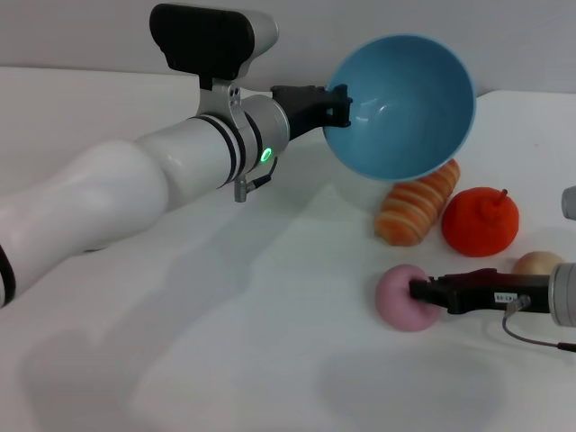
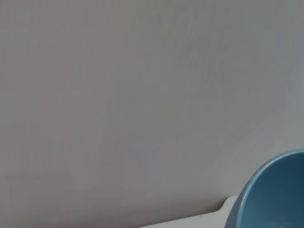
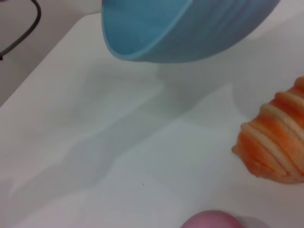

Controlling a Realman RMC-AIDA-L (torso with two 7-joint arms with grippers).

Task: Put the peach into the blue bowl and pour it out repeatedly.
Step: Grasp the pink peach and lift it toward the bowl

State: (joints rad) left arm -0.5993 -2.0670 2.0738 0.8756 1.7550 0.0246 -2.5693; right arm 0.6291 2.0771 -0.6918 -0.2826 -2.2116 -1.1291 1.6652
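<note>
The blue bowl (image 1: 405,103) hangs tilted in the air at the back, its opening facing me and nothing inside. My left gripper (image 1: 337,103) is shut on its rim from the left. The bowl also shows in the left wrist view (image 2: 273,194) and the right wrist view (image 3: 180,23). The pale-pink peach (image 1: 403,297) rests on the white table at the front right, below the bowl. My right gripper (image 1: 419,292) reaches in from the right, with its dark fingers pressed into the peach's side. A sliver of the peach (image 3: 211,221) appears in the right wrist view.
An orange-and-cream striped soft roll (image 1: 418,211) (image 3: 278,142) lies under the bowl. A bright orange fruit (image 1: 480,220) sits to its right. A beige round lump (image 1: 538,263) lies just behind my right gripper. The white table (image 1: 225,360) stretches to the left.
</note>
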